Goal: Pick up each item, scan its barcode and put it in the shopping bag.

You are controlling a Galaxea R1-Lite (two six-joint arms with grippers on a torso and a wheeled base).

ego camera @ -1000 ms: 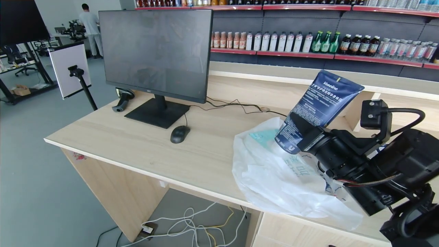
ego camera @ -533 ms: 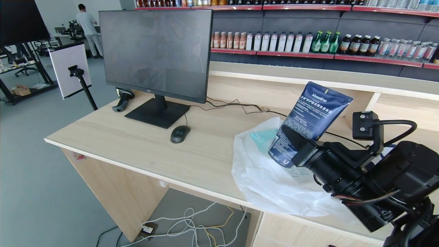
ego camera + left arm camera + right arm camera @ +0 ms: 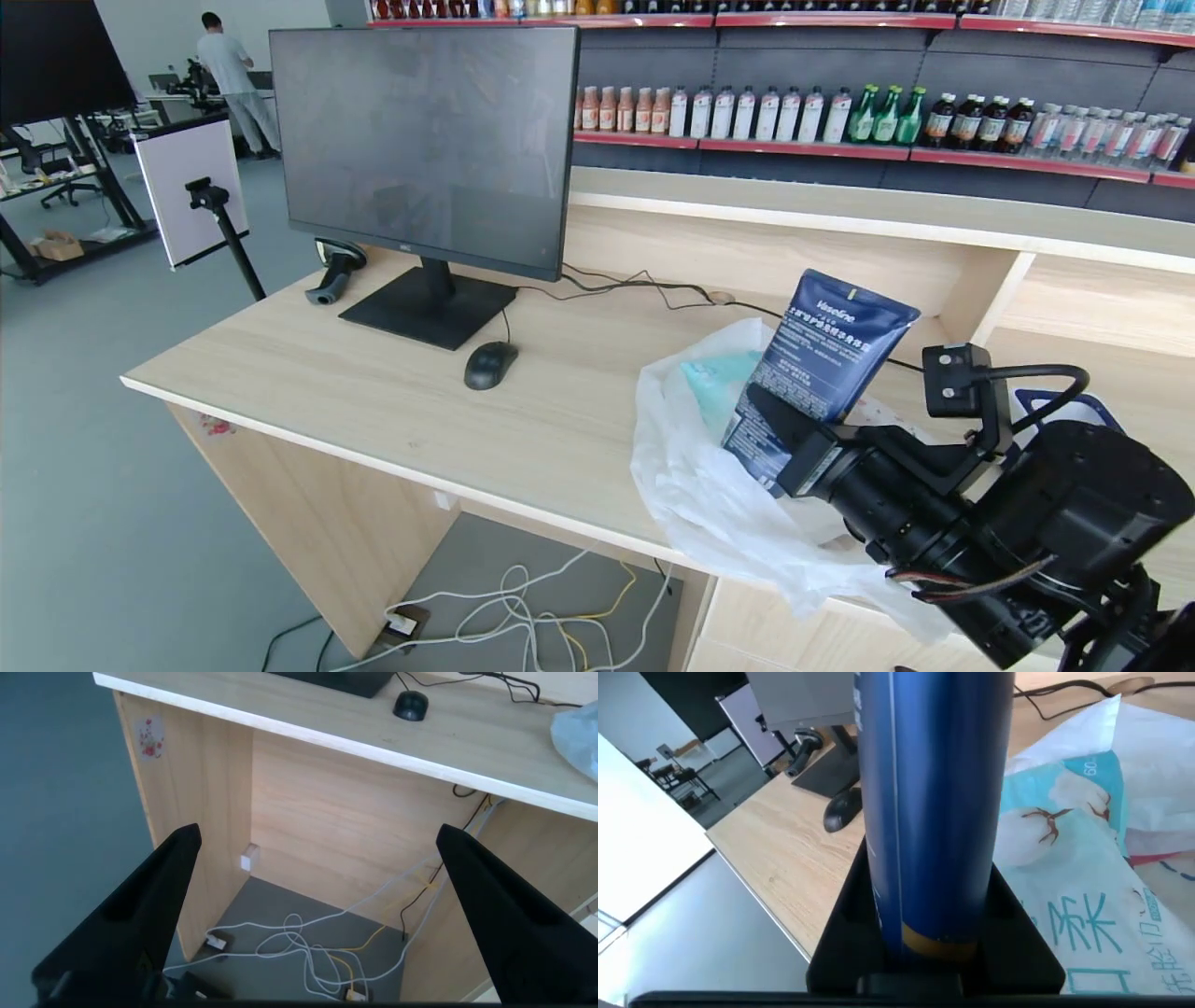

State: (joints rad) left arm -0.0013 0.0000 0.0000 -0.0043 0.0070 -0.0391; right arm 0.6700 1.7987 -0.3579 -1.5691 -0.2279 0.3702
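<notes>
My right gripper (image 3: 780, 431) is shut on a dark blue tube (image 3: 822, 359), holding it by its lower end, tilted, right over the mouth of the white plastic shopping bag (image 3: 719, 485) on the wooden counter (image 3: 392, 392). In the right wrist view the blue tube (image 3: 924, 793) stands between the fingers (image 3: 850, 915), above the bag (image 3: 1083, 831), which holds a teal and white pack (image 3: 1064, 905). My left gripper (image 3: 313, 905) is held open in front of the counter. A barcode scanner (image 3: 331, 271) stands left of the monitor.
A black monitor (image 3: 425, 140) on its stand, a mouse (image 3: 489, 364) and loose cables (image 3: 644, 285) occupy the counter's left and back. A raised wooden ledge (image 3: 794, 215) runs behind, with drink shelves (image 3: 840, 112) beyond it.
My right arm has come down and a little towards me with the blue tube. The bag's edge has shifted slightly.
</notes>
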